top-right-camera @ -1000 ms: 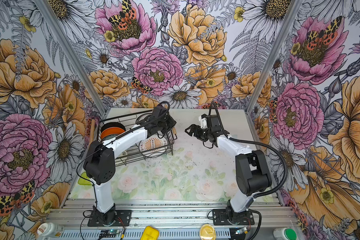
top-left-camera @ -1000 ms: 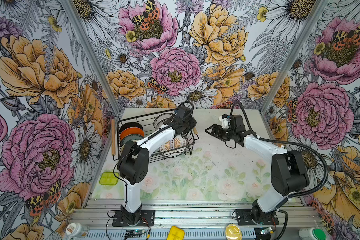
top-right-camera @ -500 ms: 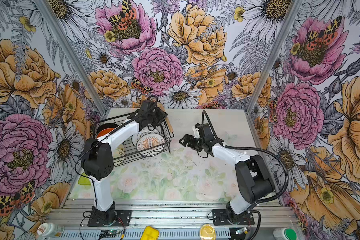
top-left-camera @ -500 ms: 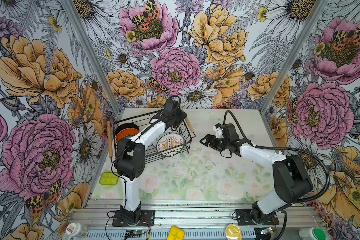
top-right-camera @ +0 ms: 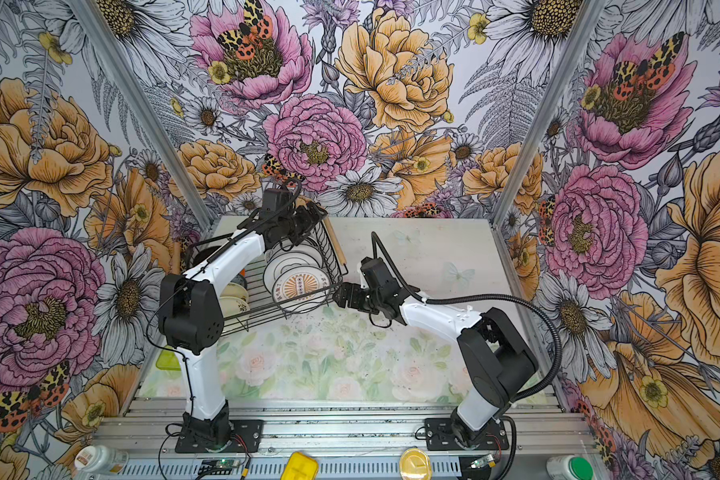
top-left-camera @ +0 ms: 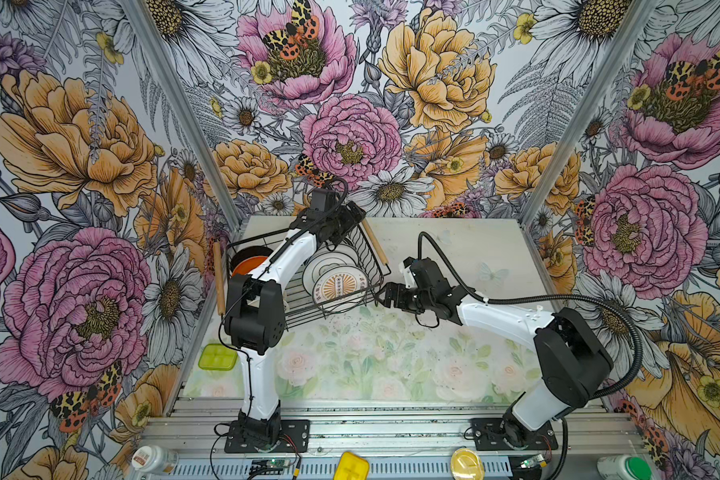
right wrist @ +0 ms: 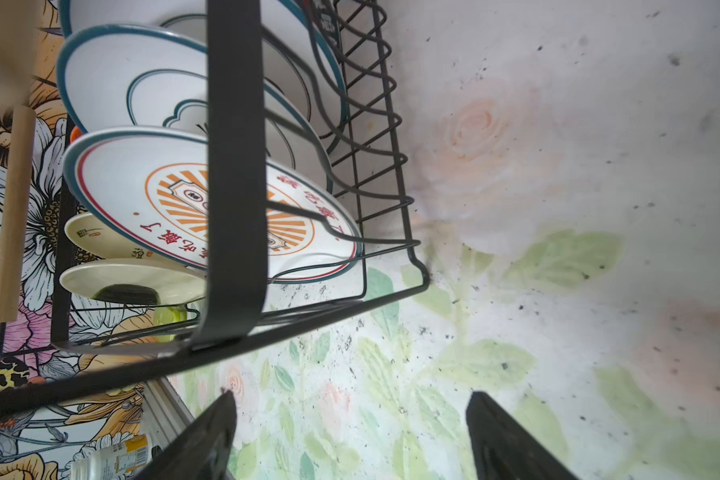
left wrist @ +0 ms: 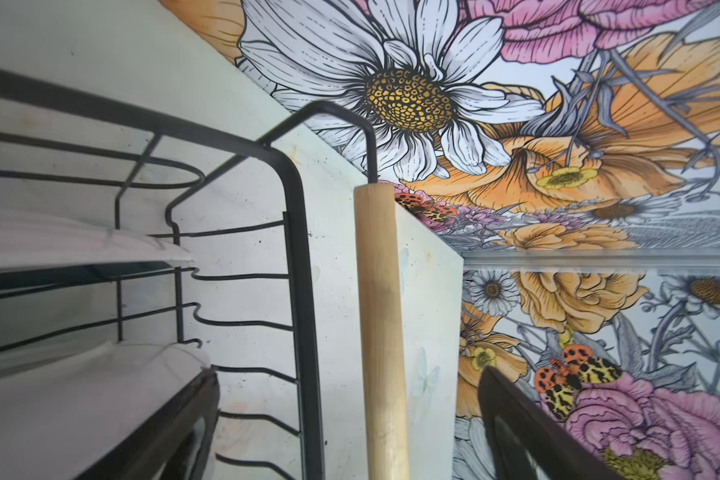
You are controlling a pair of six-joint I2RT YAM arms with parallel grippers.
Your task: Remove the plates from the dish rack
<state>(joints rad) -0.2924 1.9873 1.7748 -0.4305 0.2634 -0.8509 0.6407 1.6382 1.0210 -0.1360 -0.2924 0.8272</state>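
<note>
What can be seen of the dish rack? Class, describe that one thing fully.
The dish rack is a rectangular black wire basket with upright wire dividers and a light wooden rod at each end: the left handle and the right handle. It sits at the back left of the floral table. Plates stand on edge between its dividers. The open left pincer straddles the right handle without gripping it.

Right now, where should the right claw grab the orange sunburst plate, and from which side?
Probably its upper rim, from above. The plate stands on edge, leaning between the wires of the dish rack, whose end wall stands between it and the right claw.
</note>
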